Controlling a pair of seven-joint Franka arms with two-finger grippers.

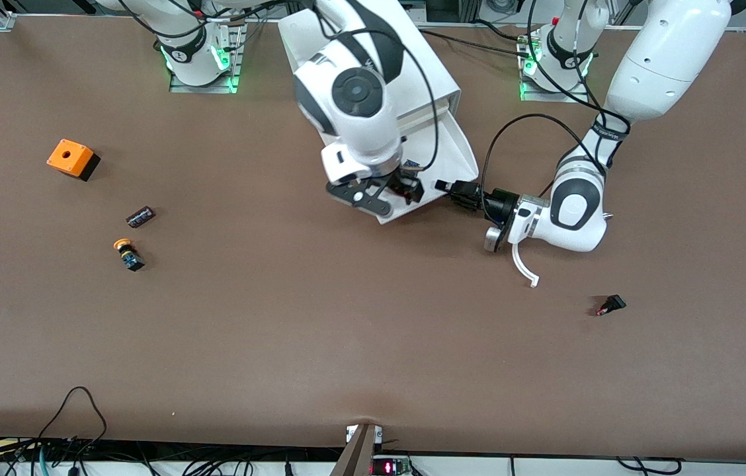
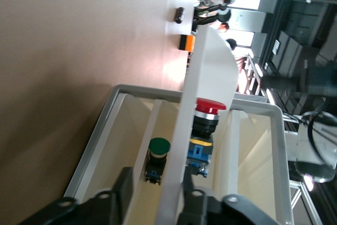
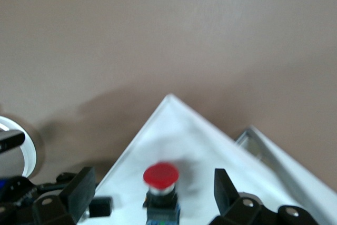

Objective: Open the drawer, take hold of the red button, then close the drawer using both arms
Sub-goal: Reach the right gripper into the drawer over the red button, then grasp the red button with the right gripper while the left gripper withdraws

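Drawer open near table's top edge. Red button lies inside. Right gripper over it, fingers wide apart, empty. Left gripper opens around drawer front. Descend straight, centre cap, close on body.

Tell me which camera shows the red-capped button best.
The left wrist view: the button shows whole, red cap and dark body, lying in the open drawer. The right wrist view shows it blurred between the right gripper's open fingers. The front view hides it under that arm.
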